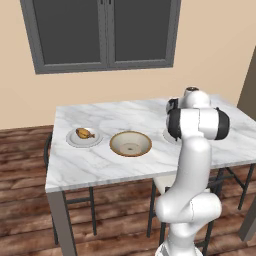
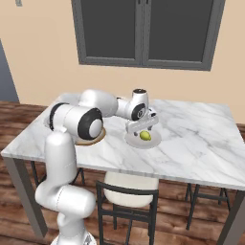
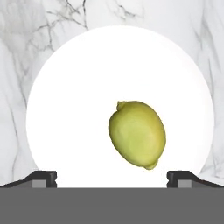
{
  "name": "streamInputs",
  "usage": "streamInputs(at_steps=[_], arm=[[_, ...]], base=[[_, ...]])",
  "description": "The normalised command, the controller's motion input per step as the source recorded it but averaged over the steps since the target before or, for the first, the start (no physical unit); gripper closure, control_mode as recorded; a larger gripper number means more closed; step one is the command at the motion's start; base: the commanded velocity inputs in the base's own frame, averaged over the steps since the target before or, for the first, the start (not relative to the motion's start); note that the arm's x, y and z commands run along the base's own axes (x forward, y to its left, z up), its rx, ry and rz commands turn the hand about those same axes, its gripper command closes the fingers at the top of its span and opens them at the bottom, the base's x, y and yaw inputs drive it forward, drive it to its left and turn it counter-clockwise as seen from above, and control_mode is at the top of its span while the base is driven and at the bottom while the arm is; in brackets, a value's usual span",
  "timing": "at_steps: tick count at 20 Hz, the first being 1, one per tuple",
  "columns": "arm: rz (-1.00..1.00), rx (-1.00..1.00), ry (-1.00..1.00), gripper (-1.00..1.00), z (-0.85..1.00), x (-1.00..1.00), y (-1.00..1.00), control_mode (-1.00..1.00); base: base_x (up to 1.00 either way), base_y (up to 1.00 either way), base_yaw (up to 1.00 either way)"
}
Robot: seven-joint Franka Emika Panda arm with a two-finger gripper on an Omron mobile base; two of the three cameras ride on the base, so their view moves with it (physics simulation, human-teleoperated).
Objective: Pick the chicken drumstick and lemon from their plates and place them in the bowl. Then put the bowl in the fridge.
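Observation:
The yellow-green lemon (image 3: 138, 133) lies on a white plate (image 3: 87, 87), right of its middle in the hand view. My gripper (image 3: 112, 177) hangs just above it, open, with its fingertips (image 3: 43, 177) far apart and nothing between them. From the right base view, the gripper (image 2: 142, 127) hovers directly over the lemon (image 2: 145, 136) and its plate (image 2: 154, 141). The chicken drumstick (image 1: 85, 133) rests on the other plate (image 1: 75, 141) at the table's left. Between the plates stands the tan-rimmed bowl (image 1: 130, 143), with nothing in it. The fridge is out of view.
The marble table (image 1: 100, 165) stands under a dark window (image 1: 105, 32). A chair (image 2: 127, 191) is tucked under its near edge beside my base, and another chair (image 1: 70, 200) sits at the left end. Wood floor surrounds the table.

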Motion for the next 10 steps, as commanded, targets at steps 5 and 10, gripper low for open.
streamInputs(at_steps=[5, 10], arm=[[0.06, 0.00, 0.00, -1.00, -0.11, 0.13, -0.01, -1.00], [0.05, 0.00, 0.00, -1.00, -0.11, 0.15, -0.01, -1.00]], base=[[0.00, 0.00, 0.00], [0.00, 0.00, 0.00]])
